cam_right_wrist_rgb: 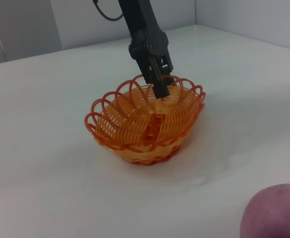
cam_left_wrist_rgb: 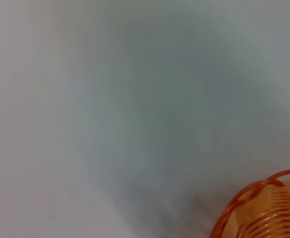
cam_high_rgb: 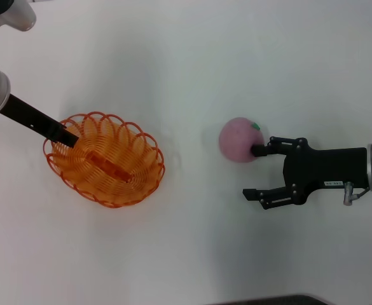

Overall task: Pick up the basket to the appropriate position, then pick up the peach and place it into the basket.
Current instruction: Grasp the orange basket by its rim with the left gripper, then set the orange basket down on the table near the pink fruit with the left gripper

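The orange wire-loop basket [cam_high_rgb: 103, 160] sits on the white table at the left. It also shows in the right wrist view [cam_right_wrist_rgb: 145, 124] and in a corner of the left wrist view [cam_left_wrist_rgb: 263, 210]. My left gripper [cam_high_rgb: 68, 136] reaches down onto the basket's left rim and is still partly open; the right wrist view shows it too [cam_right_wrist_rgb: 158, 84]. The pink peach [cam_high_rgb: 240, 139] with its green leaf mark lies right of centre and also shows in the right wrist view [cam_right_wrist_rgb: 276, 213]. My right gripper [cam_high_rgb: 254, 173] is open, with its far fingertip touching the peach's right side. The peach is not between the jaws.
The white table [cam_high_rgb: 192, 63] stretches around both objects. A bare gap lies between the basket and the peach. A dark edge [cam_high_rgb: 281, 300] shows at the bottom of the head view.
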You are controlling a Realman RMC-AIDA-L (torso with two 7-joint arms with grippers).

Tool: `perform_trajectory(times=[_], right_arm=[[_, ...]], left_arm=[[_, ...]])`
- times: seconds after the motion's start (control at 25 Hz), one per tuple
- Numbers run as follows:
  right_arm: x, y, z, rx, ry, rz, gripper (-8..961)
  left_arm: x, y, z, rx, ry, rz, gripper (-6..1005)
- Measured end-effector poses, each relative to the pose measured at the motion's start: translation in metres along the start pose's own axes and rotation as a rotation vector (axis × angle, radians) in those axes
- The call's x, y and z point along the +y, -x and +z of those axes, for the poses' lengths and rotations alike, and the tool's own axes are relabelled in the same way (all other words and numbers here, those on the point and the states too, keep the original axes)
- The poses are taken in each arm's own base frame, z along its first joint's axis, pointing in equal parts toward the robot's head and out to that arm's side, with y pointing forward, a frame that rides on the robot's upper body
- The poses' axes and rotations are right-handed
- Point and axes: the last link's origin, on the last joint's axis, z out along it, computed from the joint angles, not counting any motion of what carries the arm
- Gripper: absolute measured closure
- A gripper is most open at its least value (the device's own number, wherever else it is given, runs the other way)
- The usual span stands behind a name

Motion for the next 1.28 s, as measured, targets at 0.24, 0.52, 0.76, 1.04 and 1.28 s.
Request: perform_trajectory(times=[0.24,0.52,0.76,1.04,1.28], right_arm=[[0.0,0.0,0.0,0.0,0.0,0.0,-4],[0.0,0.0,0.0,0.0,0.0,-0.001,-4],[-0.001,0.0,0.0,-0.001,-0.003,0.0,-4],[-0.001,0.0,0.0,0.0,-0.005,-0.001,-4],[-0.002,0.001,0.0,0.001,-0.006,-0.005,-4]], left_arm=[[-0.001,0.0,0.0,-0.008,-0.009,-0.005,632],[-0.001,0.0,-0.001,-0.006,-0.008,-0.016,852],[-0.001,-0.001,-0.007,0.006,0.04,-0.117,878],[-0.013,0.006,-0.02,0.03,0.22,-0.332,895],[-0.024,0.013,-0.028,0.083,0.315,-0.458,920]])
